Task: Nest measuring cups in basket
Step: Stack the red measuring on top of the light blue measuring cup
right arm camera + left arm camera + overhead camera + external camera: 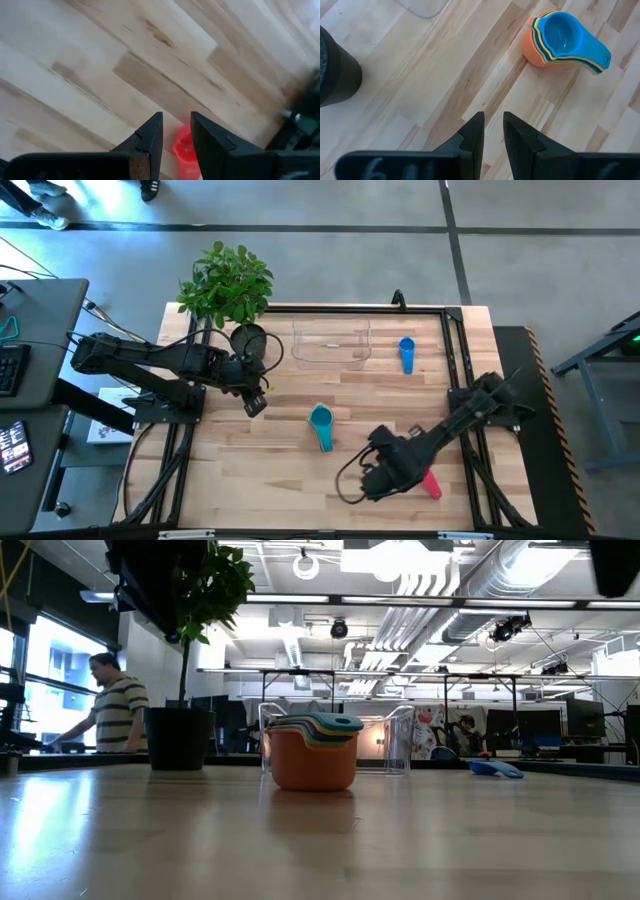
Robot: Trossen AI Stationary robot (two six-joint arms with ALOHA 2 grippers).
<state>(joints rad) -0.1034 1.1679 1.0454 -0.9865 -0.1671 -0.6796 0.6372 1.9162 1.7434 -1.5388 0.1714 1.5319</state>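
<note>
So far the job was only partly done, as we read it. Taking the table [250, 480] as a clock face seen from above, with twelve at the far edge, the nearest piece was the red cup [430, 483], lying alone at about five o'clock near the front edge. Close to the middle stood a stack of cups [321, 425], orange at the bottom and teal on top, with thin rims of other colours between. That nesting was made, but on bare wood, well apart from the basket. Farther back, at about one o'clock, the blue cup [406, 355] lay on its own just beside the basket. The basket [331, 363] sat at twelve against the far edge, and we saw nothing in it. We judged that the red and blue cups had yet to join the stack, and that the whole stack had yet to go into the basket.

As for the claws, the right claw [175, 117] hung well above the table at five o'clock, near the red cup. Its fingers stood a narrow gap apart, and the red cup showed through that gap, lying beyond them. We took it as not gripped. The left claw [492, 116] hovered at about nine o'clock, short of the dark pot [248, 340] at eleven. Its fingers were slightly parted over bare wood, holding and touching nothing, with the stack off toward the middle.
</note>
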